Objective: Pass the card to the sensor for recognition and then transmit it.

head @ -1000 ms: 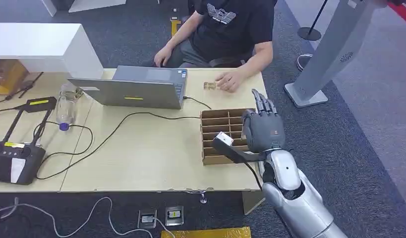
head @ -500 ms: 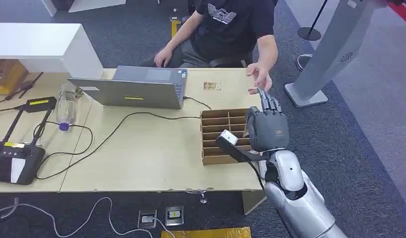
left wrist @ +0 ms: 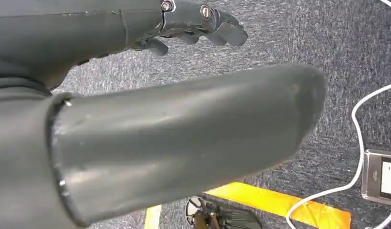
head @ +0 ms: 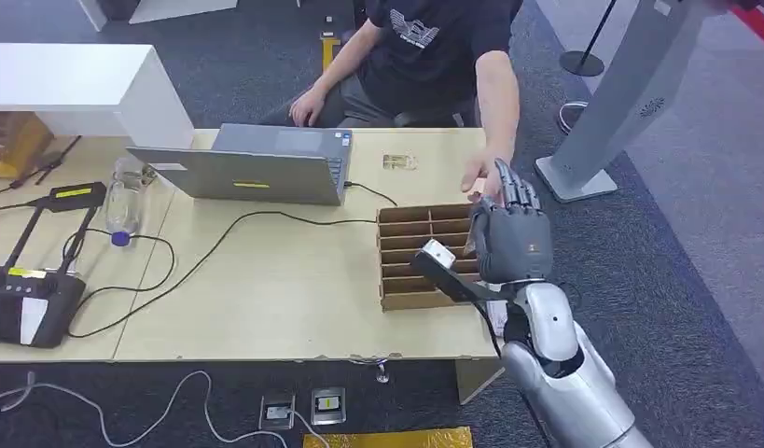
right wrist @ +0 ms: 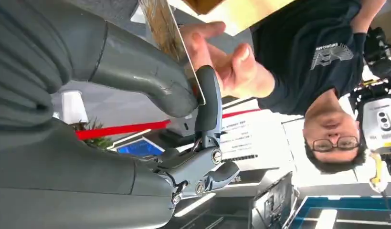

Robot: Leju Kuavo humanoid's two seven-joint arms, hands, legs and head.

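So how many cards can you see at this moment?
2. One card is pinched in the right robot hand, beside the person's hand. Another card lies on the table near the laptop. Others may be hidden in the box.

I see a wooden table (head: 294, 308) on dark carpet (head: 695, 233). An open grey laptop (head: 256, 168) sits along the table's far edge, its black cable (head: 219, 245) looping across the top toward the left end. Just left of the laptop stands a clear bottle (head: 126, 198) with a blue cap. A cardboard slotted box (head: 417, 245) lies near the right end. At the left end I make out a black device (head: 28, 297) on the near corner and a black stand (head: 56, 207) behind it. A white box (head: 75, 86) sits past the far left corner. On the floor below the near edge lie a white cable (head: 154, 397), two sockets (head: 303, 408) and yellow tape (head: 387, 438).
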